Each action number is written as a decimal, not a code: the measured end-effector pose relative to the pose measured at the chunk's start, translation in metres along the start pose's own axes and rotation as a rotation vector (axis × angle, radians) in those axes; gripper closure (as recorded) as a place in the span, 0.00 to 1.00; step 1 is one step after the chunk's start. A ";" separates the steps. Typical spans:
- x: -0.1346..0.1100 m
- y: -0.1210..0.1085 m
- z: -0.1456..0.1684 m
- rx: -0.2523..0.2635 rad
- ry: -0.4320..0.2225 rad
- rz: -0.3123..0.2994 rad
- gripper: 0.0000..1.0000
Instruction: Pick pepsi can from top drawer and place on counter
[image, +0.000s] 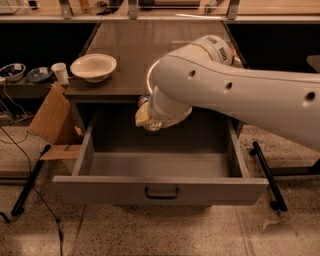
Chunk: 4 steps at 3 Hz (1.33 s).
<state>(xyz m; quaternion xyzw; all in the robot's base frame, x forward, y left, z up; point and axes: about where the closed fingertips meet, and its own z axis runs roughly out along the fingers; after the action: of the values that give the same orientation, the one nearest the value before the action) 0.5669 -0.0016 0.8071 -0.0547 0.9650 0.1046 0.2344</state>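
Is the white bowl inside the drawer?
No, the bowl sits on the counter; the gripper hangs over the open top drawer.

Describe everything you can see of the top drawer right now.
The wide, shallow grey metal top drawer is pulled open below the glossy grey-brown counter. Its flat front panel carries a small dark bar handle at its centre. Low side walls frame a smooth grey floor; no can shows on the part in view. The robot's hand hangs above its rear part, hiding some of the back; contact cannot be judged.
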 end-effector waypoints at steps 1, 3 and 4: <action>-0.012 -0.002 -0.023 0.007 -0.037 -0.009 1.00; -0.044 0.033 -0.045 -0.039 -0.100 -0.074 1.00; -0.057 0.058 -0.037 -0.059 -0.103 -0.106 1.00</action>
<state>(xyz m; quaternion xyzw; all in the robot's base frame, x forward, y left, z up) 0.5925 0.0498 0.8758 -0.1072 0.9438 0.1229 0.2873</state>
